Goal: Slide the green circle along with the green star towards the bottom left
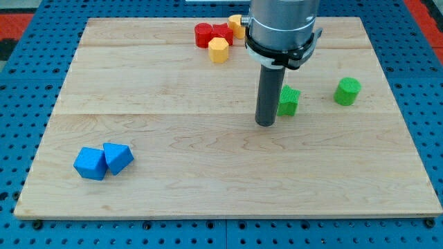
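Where red blocks [211, 33] crowd top; my tip [265, 123] beside green star [288, 101].

Bright, even light; sharp focus

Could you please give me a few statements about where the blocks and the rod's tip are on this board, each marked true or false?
1. My tip stands just to the view's left of the green star. True.
2. The green circle touches the green star. False: bare board lies between them, the circle farther to the view's right.
3. The two blue blocks sit side by side near the view's bottom left. True.
4. The red blocks lie at the view's bottom right. False: they lie near the view's top, beside a yellow block.
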You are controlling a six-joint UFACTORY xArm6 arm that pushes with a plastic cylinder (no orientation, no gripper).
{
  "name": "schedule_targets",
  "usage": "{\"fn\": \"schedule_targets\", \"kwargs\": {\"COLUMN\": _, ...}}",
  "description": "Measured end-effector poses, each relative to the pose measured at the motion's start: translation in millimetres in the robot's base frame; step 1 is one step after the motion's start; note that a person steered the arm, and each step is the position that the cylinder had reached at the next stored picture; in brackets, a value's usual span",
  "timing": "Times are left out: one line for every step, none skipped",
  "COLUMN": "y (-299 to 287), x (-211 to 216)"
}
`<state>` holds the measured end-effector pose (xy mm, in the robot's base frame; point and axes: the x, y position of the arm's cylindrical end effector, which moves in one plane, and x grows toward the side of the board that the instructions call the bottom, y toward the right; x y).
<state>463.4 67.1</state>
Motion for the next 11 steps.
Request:
{"fn": "schedule_targets", "kwargs": {"y": 0.0, "x": 2.8}}
{"fn": "schedule_targets", "kwargs": {"y": 18.5, "x": 17.7}}
{"fn": "schedule_targets", "kwargs": {"y": 88.7, "x": 30.1}}
{"fn": "schedule_targets", "kwargs": {"y": 175.0, "x": 19.7}}
{"fn": "schedule_targets", "kwargs": {"y": 195.5, "x": -28.5}}
{"fn": "schedule_targets", "kwargs": {"y": 165.4, "x": -75.2}}
{"fn": "schedule_targets", "kwargs": {"y": 87.0, "x": -57.7}}
{"fn": "schedule_targets", "kwargs": {"y": -35.4, "x": -52.3}}
{"fn": "schedule_targets", "kwargs": {"y": -138.6, "x": -14.8}}
{"fn": "schedule_targets", "kwargs": {"y": -203.1, "x": 15.5}}
{"fn": "schedule_targets", "kwargs": {"y": -201.8, "x": 34.3}}
